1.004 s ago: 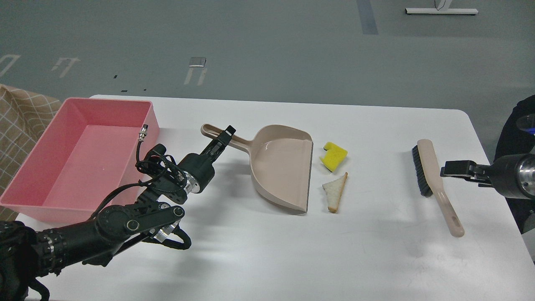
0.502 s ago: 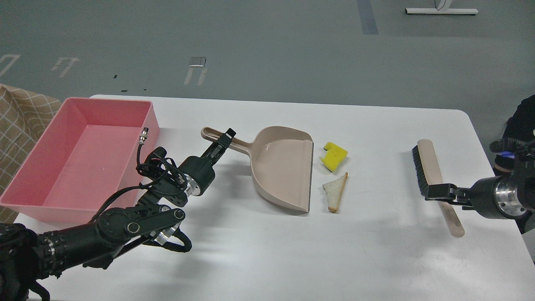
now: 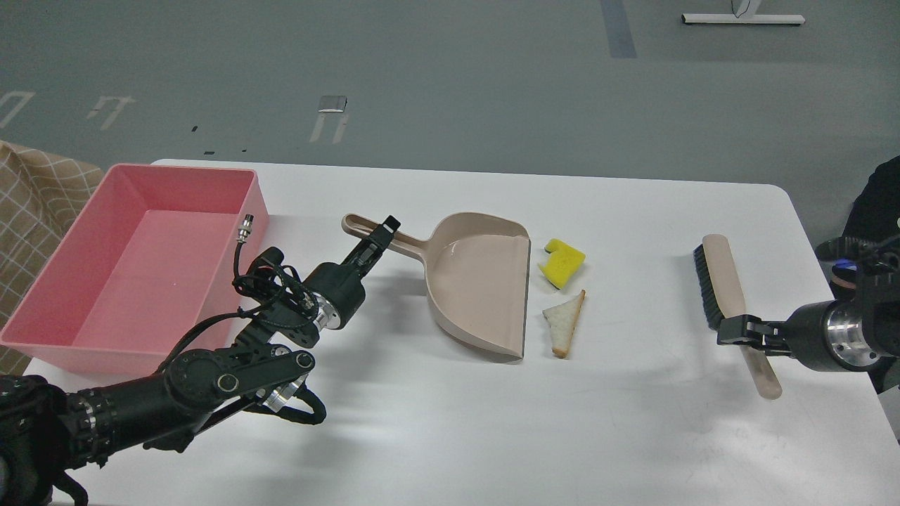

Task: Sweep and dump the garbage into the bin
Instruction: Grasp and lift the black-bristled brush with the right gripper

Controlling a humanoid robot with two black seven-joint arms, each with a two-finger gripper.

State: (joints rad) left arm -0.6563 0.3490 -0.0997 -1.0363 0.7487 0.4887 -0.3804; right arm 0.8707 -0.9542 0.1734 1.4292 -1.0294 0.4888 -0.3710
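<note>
While the left gripper (image 3: 383, 232) clamps the dustpan (image 3: 478, 281) handle, the right gripper (image 3: 735, 329) clasps the brush (image 3: 731, 302).

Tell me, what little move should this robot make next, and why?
Probably keep the right hand closed on the beige brush handle and lift. It sits at the handle, while the yellow sponge and white bread slice lie unswept beside the beige dustpan, whose handle the left hand meets.

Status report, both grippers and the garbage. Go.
Left gripper on dustpan handle; right gripper on brush handle. Sponge and bread slice on table at dustpan mouth. Pink bin holds neither.
</note>
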